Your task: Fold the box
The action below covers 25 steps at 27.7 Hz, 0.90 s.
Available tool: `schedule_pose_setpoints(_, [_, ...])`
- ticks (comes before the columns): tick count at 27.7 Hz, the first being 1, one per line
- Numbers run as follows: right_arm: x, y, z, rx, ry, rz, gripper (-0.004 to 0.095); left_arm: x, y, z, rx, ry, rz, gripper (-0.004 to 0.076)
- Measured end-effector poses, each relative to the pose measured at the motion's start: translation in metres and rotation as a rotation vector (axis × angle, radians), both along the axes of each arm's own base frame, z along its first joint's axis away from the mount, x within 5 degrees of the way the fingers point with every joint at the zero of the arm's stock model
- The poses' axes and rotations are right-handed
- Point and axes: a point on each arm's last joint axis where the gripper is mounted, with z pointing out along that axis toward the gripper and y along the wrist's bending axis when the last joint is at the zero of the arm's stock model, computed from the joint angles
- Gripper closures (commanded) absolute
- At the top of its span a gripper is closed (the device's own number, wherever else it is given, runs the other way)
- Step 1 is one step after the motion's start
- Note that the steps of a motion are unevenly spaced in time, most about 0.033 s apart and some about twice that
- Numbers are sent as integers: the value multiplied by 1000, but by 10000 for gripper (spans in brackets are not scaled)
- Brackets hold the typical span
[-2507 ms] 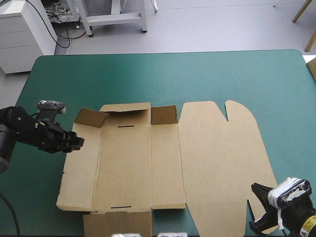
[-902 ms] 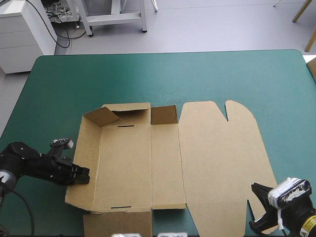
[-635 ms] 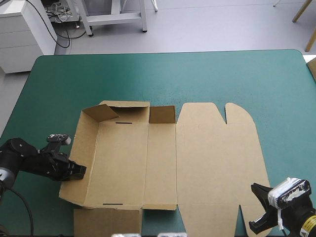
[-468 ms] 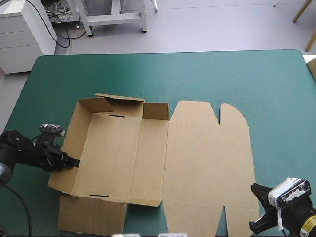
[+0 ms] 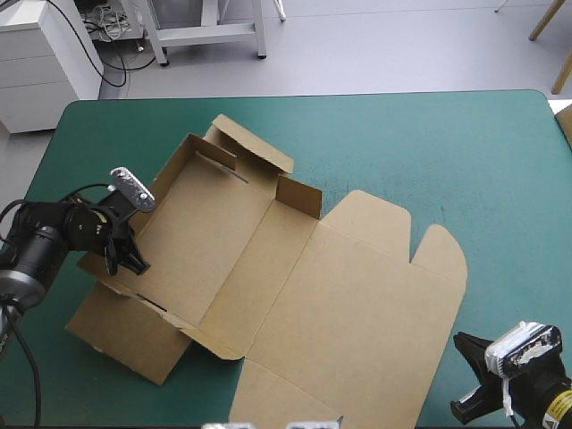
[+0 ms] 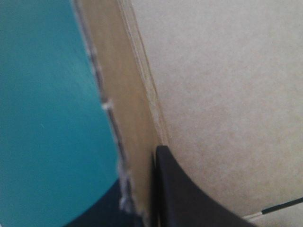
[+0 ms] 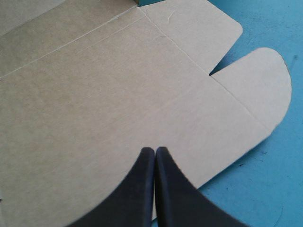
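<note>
1. surface (image 5: pixel 429 143) first: teal-green cover, rounded far corners, bare across its far and right parts. past the far edge i've got pale grey floor (image 5: pixel 375 45) and a white cabinet (image 5: pixel 45 63) off the far left corner.
2. counting now: one box (image 5: pixel 268 295), a single cut sheet of brown board, and two pincers, one on each arm.
3. the box lies slantwise over the left and middle of the surface. the tray part is toward the left with walls raised at its far end. the wide lid panel lies flat toward the near right, with two rounded flaps on its far edge.
4. left pincer (image 5: pixel 134 259) is at the tray's left wall and clamped onto it. in the left wrist view one black finger (image 6: pixel 189 198) lies on the inside face, the wall's edge runs right beside it, and the teal-green cover shows on the outer side.
5. right pincer (image 7: pixel 155 150) is at the near right corner of the surface, its black fingers pressed together into one point with nothing between them. the lid panel lies ahead of it. the tips do not touch the board.
</note>
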Motion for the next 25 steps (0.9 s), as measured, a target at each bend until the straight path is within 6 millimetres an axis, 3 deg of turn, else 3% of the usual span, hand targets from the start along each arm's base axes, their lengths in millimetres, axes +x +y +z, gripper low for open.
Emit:
schedule_pose_setpoints(7, [0, 0, 0, 3, 2, 0, 929, 34, -44, 22, 165, -169, -225, 731])
schedule_pose_setpoints(12, [0, 0, 0, 5, 3, -1, 929, 44, -84, 33, 203, -251, -345, 731])
schedule_pose_setpoints(22, [0, 0, 0, 4, 3, -1, 928, 13, -161, 42, 259, -382, -549, 731])
schedule_pose_setpoints(25, [1, -1, 0, -6, -5, -10, 927, -5, -181, 29, 322, -428, -578, 731])
